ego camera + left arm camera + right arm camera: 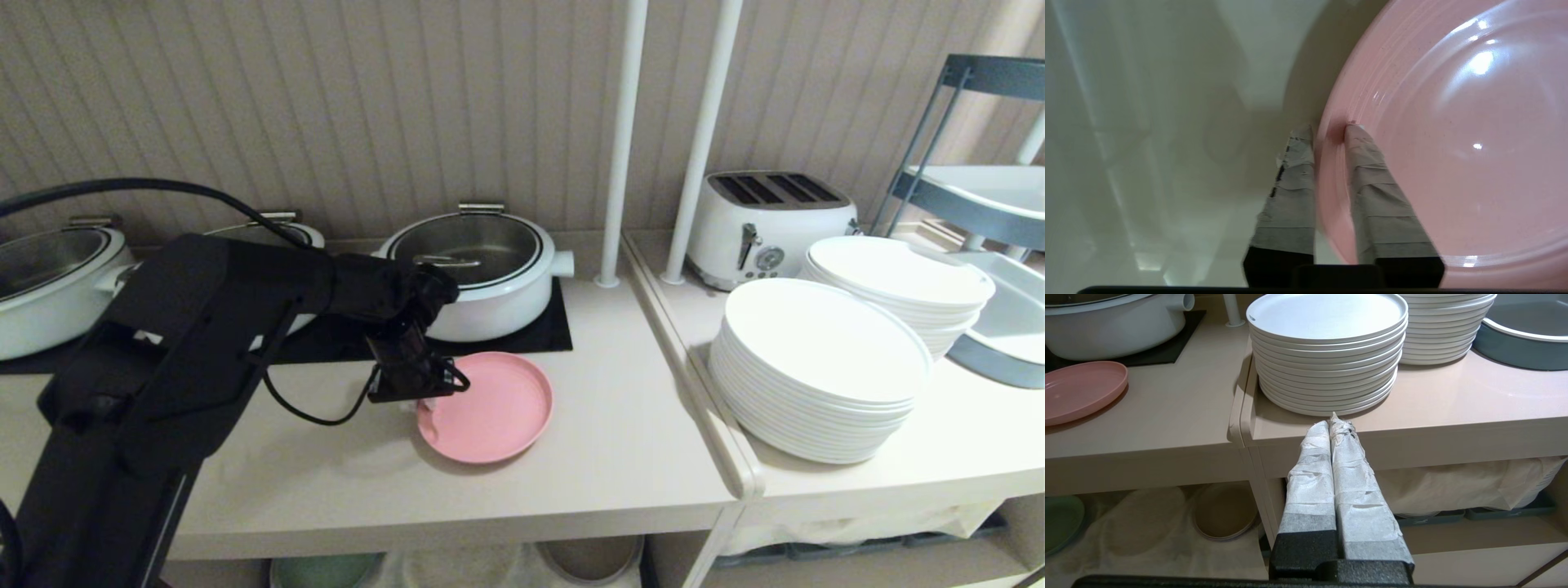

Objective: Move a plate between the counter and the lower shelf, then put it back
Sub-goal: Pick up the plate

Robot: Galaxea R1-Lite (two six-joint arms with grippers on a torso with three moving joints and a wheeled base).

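Note:
The pink plate (490, 412) lies on the beige counter (620, 441), just in front of the black hob. My left gripper (424, 398) reaches down at the plate's left edge. In the left wrist view the gripper (1329, 128) is shut on the rim of the plate (1453, 143), with one taped finger (1294, 183) outside the rim and the other inside. My right gripper (1333, 421) is parked low in front of the counter, shut and empty. From there the plate (1077, 390) shows at the left, and the lower shelf (1147, 539) with its white cloth lies below it.
A white pot (478, 269) stands on the hob behind the plate. Two white poles (620, 139) rise at the counter's right end. Beyond the ridge are stacks of white plates (816, 367) and a toaster (767, 220). A green plate (1059, 520) and a brown plate (1224, 510) lie on the lower shelf.

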